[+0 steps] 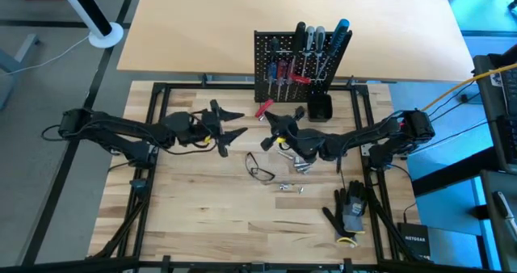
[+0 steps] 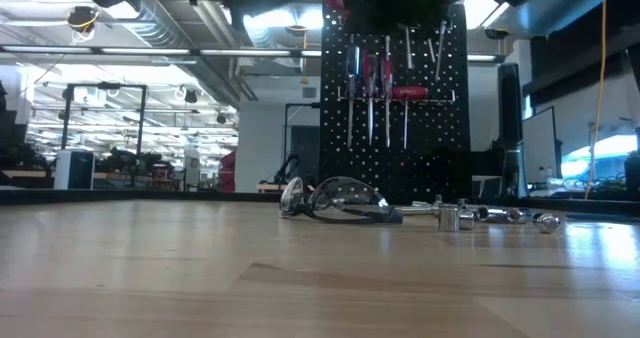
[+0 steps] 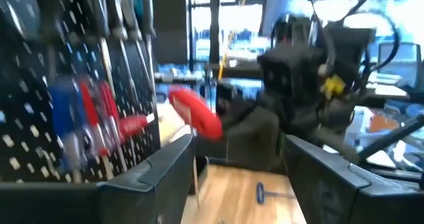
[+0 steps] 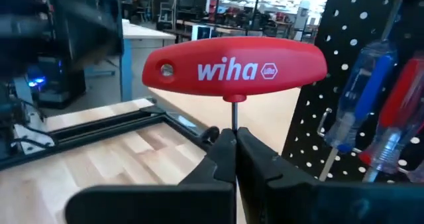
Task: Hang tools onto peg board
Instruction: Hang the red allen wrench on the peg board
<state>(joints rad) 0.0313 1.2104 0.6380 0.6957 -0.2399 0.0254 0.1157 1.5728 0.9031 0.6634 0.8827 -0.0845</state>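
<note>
Setting: wooden table (image 1: 202, 216) with a large open workshop behind it.
Left gripper (image 1: 229, 123): hung left of the board, fingers (image 3: 156, 171) spread wide, nothing between them.
Glasses (image 1: 260, 168): lay on the table in front of the board, with several small metal bits (image 1: 292, 186) just beside them; neither looked like part of the hanging job.
T-handle driver (image 4: 233, 66): red grip level, thin shaft pointing down into the right gripper's jaws; in the high view it sat just left of the board's lower corner, not yet on a peg.
Peg board (image 1: 279, 51): upright at the table's far edge, already carrying several screwdrivers (image 2: 372, 78) with red, blue and dark handles.
Right gripper (image 4: 233, 151): clamped tight on the driver's shaft, right below the grip, close to the board's face.
Gloves (image 1: 349, 208): far right on the table, well apart from the work.
Progress: most tools appeared hung; the red driver remained, needing to be carried to a free peg.
</note>
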